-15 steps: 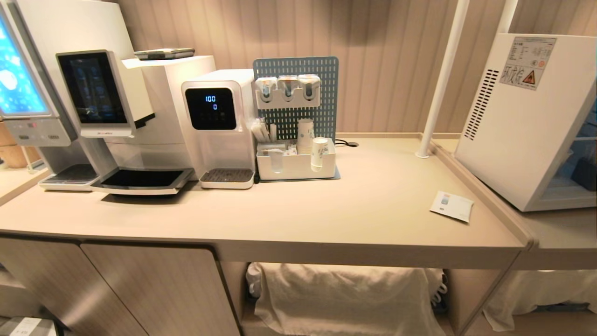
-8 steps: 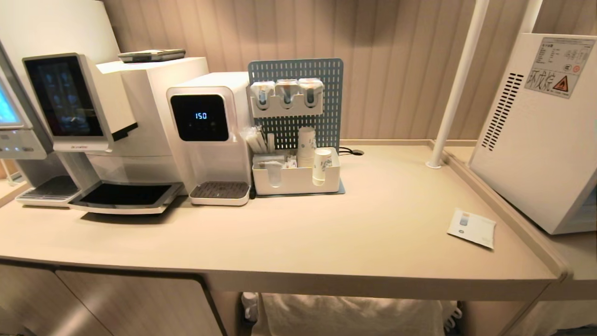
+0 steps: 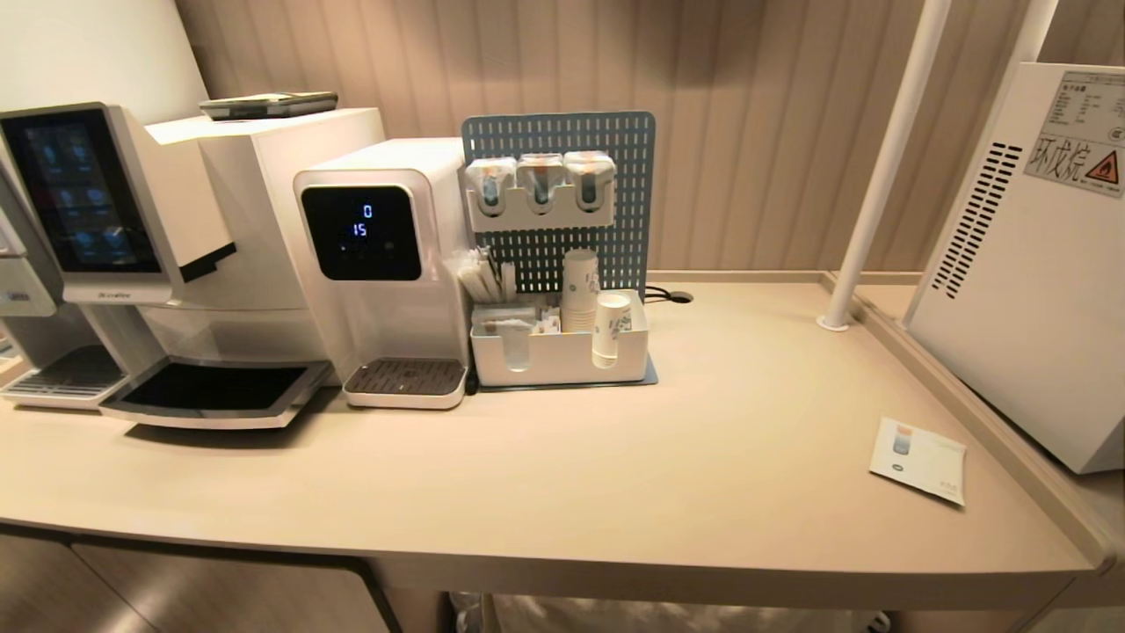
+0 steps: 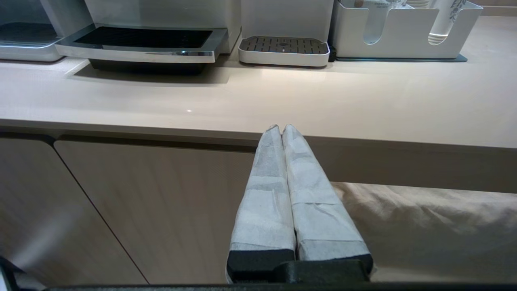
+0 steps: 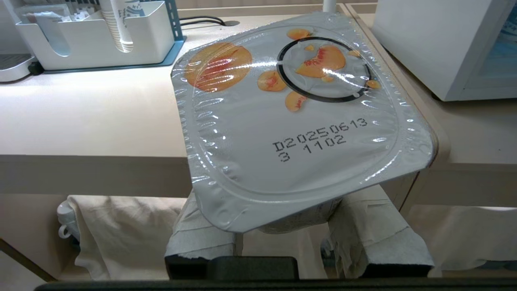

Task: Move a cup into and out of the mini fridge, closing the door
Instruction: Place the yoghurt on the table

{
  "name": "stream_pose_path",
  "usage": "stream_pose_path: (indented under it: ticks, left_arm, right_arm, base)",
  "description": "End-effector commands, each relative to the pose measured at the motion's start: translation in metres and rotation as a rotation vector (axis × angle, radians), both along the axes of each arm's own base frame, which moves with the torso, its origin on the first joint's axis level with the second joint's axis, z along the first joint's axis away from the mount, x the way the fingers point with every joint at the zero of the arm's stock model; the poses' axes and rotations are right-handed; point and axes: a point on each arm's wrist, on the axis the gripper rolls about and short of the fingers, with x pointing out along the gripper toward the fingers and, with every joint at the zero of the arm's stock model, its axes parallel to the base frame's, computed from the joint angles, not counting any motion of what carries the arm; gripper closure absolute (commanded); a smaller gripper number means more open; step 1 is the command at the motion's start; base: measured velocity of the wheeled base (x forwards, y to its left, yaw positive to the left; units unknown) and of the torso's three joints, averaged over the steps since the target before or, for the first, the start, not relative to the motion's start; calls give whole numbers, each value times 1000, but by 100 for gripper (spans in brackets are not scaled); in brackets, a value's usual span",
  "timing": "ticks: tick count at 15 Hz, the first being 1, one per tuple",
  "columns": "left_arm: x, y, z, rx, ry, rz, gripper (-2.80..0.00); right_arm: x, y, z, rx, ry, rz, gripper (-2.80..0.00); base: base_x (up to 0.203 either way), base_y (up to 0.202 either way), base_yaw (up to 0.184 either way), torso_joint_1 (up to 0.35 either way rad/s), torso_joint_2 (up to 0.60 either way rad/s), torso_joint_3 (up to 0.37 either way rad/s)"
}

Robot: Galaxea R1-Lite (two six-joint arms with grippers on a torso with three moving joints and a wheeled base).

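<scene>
The cup (image 5: 291, 113), a small white tub with a peel lid printed with orange fruit, fills the right wrist view. My right gripper (image 5: 291, 218) is shut on its body from both sides, held in front of the counter's front edge. The lid hides the fingertips. The mini fridge (image 3: 1028, 264) stands at the far right beyond the counter's raised rim, its vented white side towards me; it also shows as the white box (image 5: 436, 44). A bluish pane, the door (image 5: 507, 44), shows at its edge. My left gripper (image 4: 281, 128) is shut and empty, level with the counter edge.
A coffee machine (image 3: 132, 229), a water dispenser (image 3: 378, 264) and a white organiser (image 3: 562, 360) holding paper cups line the back of the counter. A flat sachet (image 3: 918, 459) lies near the right rim. A white pole (image 3: 879, 167) rises beside the fridge. Cloth (image 4: 424, 226) hangs under the counter.
The whole head view has shifted: the counter sits lower and nearer, the machines have slid left and the fridge towards the right edge, so the camera moved. The dispenser's display digits changed.
</scene>
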Motion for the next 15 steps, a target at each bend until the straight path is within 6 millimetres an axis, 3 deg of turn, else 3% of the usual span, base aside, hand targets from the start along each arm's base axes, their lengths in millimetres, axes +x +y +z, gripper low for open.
stream_pose_path:
  ticks: [1, 11, 15]
  left_arm:
    - [0, 0, 0, 1, 1, 0, 0]
    - [0, 0, 0, 1, 3, 2, 0]
    - [0, 0, 0, 1, 2, 0, 0]
  right_arm:
    - [0, 0, 0, 0, 1, 1, 0]
    - [0, 0, 0, 0, 0, 1, 0]
    - [0, 0, 0, 0, 1, 1, 0]
  base:
    - [0, 0, 0, 4, 2, -50]
    - [0, 0, 0, 4, 2, -176]
    - [0, 0, 0, 0, 2, -50]
